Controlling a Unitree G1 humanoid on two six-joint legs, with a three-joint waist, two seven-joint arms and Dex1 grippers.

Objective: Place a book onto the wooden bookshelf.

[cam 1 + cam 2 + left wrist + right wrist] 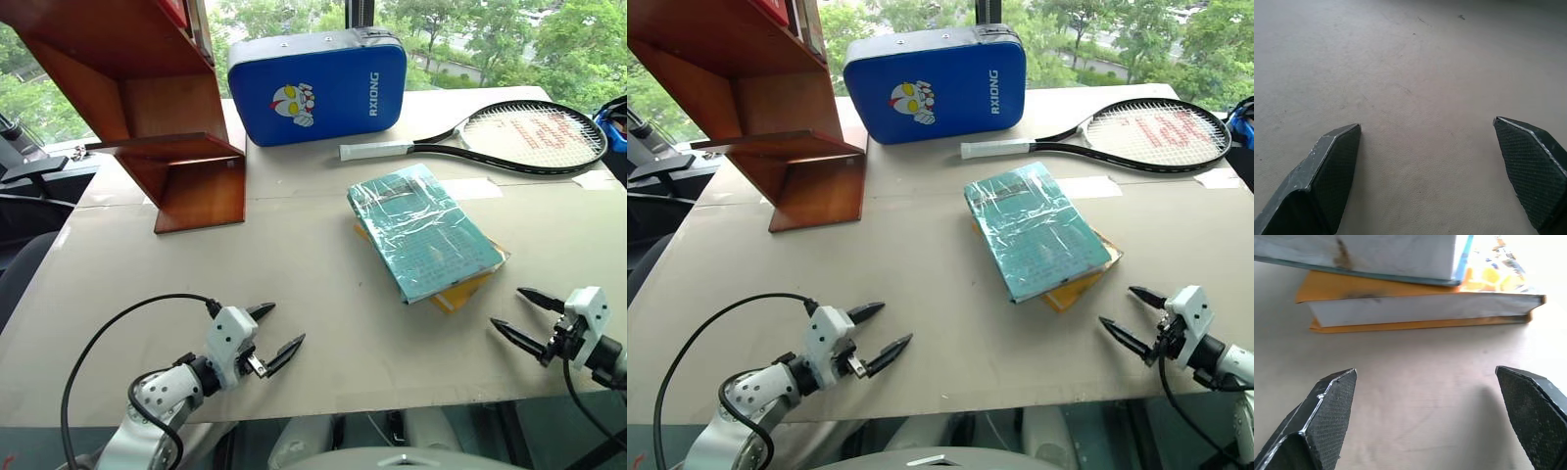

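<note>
Both end effectors spread, empty. Right end effector [527, 315] level with book [421, 230] edge ahead, likely lining up side grasp; wooden bookshelf [162, 117] far beyond left end effector [275, 335].

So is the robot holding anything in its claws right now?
No, nothing. The left claw and right claw are both open and empty above the tabletop, and the teal-green plastic-wrapped book lies untouched.

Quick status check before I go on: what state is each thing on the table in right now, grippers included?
Book: wrapped, lying flat on top of the orange-yellow book, not held.
Wooden bookshelf: standing at the table's far left.
Blue padded case: upright, closed.
Racket: lying flat.
Left gripper: fingers open, empty, over bare table.
Right gripper: fingers open, empty, facing the stacked books.
</note>
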